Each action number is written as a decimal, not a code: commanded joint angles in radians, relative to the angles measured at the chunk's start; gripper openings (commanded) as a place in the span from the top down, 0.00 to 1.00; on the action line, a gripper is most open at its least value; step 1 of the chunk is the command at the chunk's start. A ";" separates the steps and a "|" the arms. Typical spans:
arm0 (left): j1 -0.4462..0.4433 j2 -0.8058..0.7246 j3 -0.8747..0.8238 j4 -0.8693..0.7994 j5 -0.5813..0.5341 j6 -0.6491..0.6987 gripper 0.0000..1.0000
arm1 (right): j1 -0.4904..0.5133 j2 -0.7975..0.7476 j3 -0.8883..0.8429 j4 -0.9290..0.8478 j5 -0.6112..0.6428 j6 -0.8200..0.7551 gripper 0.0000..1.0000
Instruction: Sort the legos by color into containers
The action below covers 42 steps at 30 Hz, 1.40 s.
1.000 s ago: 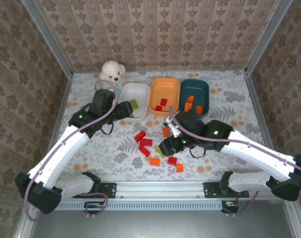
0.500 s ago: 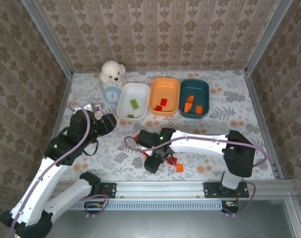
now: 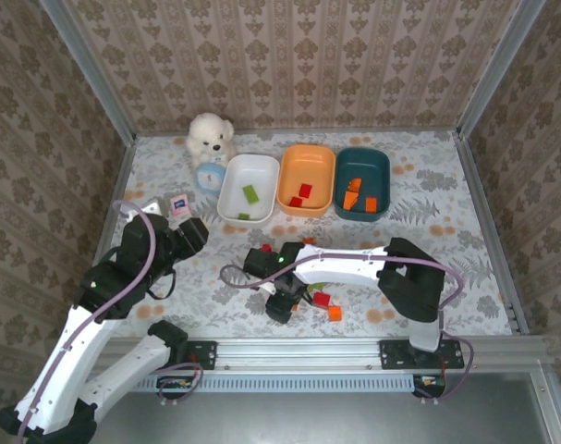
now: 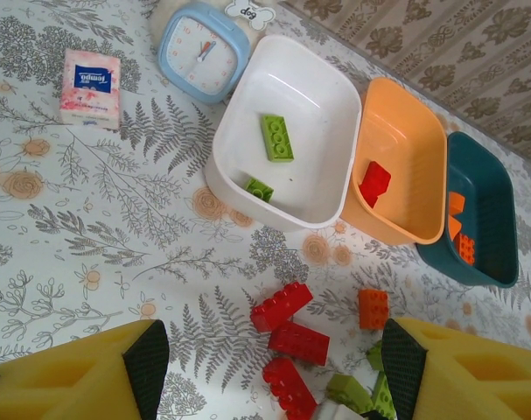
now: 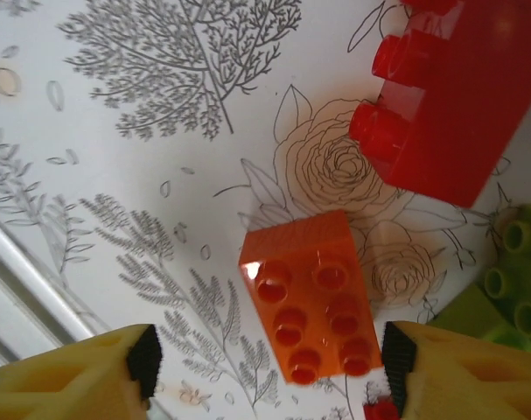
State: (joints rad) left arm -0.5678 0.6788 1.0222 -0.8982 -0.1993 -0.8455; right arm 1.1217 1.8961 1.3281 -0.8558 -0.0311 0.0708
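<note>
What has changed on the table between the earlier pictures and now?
The left gripper drew back from the white dish toward the near left, open and empty. The right arm folded in, bringing the right gripper over an orange brick, jaws open astride it. The orange dish, teal dish, blue clock and plush toy stayed put.

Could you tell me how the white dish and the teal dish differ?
The white dish holds two green bricks; the teal dish holds orange bricks. The white dish sits at the row's left end by the blue clock, the teal dish at the right end. Both share one shallow rounded shape and flank the orange dish.
</note>
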 commanded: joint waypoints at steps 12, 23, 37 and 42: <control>0.006 0.028 0.026 0.018 0.004 -0.013 0.32 | -0.002 0.066 0.025 -0.010 0.082 -0.031 0.54; -0.006 0.107 0.039 0.103 0.135 0.077 0.32 | -0.169 -0.235 0.068 -0.056 0.087 0.114 0.62; -0.173 0.425 0.147 0.284 0.231 0.179 0.32 | -0.848 0.015 0.432 -0.108 0.204 0.262 0.62; -0.204 0.485 0.187 0.285 0.231 0.200 0.32 | -0.939 0.208 0.615 -0.174 0.250 0.300 0.61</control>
State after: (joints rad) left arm -0.7597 1.1542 1.1744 -0.6327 0.0170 -0.6838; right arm 0.2016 2.0361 1.8675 -0.9348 0.1638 0.3206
